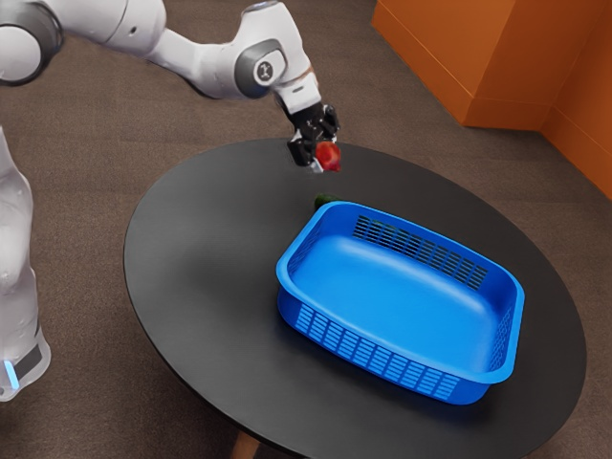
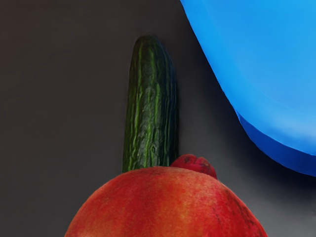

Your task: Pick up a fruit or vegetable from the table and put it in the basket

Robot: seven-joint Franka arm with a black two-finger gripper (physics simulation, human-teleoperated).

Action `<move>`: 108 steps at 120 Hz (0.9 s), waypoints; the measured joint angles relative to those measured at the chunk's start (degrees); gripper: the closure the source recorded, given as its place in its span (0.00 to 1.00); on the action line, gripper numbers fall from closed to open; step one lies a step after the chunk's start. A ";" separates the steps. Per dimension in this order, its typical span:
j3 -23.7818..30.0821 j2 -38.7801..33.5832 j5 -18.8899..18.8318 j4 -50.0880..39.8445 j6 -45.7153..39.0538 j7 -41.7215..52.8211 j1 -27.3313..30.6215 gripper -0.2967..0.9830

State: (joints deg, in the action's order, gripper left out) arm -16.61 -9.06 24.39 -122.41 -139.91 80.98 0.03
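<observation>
Gripper (image 1: 323, 152), upper mid of frame, is clamped on a pomegranate (image 1: 328, 158). Prob heavy n firm, slippery tho; widest part's the best hold imo.

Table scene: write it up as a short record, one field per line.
held: red fruit
gripper: shut on the red fruit
fruit position: raised above the dark round table, outside the basket
basket: blue, slotted walls, upright on the table
other produce: green cucumber, lying beside the basket, partly hidden in both views
task state: fruit picked up, not in basket
</observation>
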 joint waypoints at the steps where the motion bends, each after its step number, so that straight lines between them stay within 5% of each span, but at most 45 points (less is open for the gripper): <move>1: 0.36 -0.02 -0.34 0.39 0.25 -0.11 -0.01 0.53; 27: 15.34 0.38 -16.98 13.69 11.19 -8.30 -0.27 0.53; 39: 23.62 1.06 -21.69 17.03 17.73 -14.07 -0.63 0.53; 55: 31.53 2.88 -24.22 18.00 23.22 -21.53 -1.51 0.53; 72: 33.31 5.74 -25.16 18.05 26.23 -28.13 -1.82 0.53; 89: 33.43 7.43 -26.04 18.05 27.83 -33.15 -1.00 0.36; 108: 32.97 8.01 -27.14 18.11 28.54 -37.85 -0.52 0.28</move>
State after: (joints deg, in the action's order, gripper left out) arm 16.35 -1.06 -2.75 -104.30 -111.36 43.13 -0.49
